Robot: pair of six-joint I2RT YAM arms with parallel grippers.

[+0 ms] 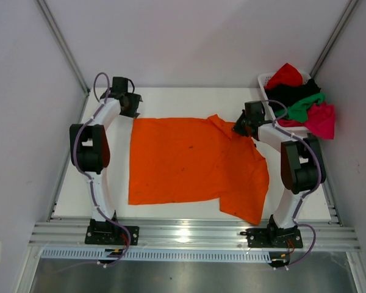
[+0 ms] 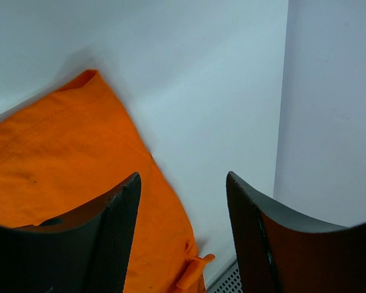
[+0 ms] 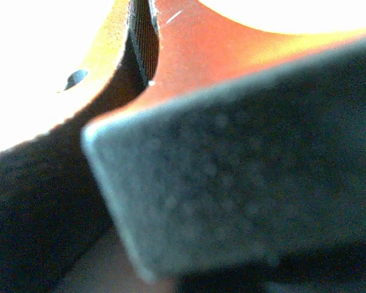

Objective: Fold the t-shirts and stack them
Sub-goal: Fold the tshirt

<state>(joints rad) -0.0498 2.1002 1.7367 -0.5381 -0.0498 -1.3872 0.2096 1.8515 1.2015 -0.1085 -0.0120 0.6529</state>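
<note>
Orange t-shirt (image 1: pixel 189 162) lies lengthwise left-to-right, sleeves rightward.

Top view bright, even, soft shadows; glare on metal rail (image 1: pixel 183 234). Right wrist view blurred, overexposed.

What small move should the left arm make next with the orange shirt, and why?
Probably lower the left gripper onto the far left corner of the orange t-shirt and close. Its jaws stand open near that corner, while the right gripper already pinches the far right side.
</note>
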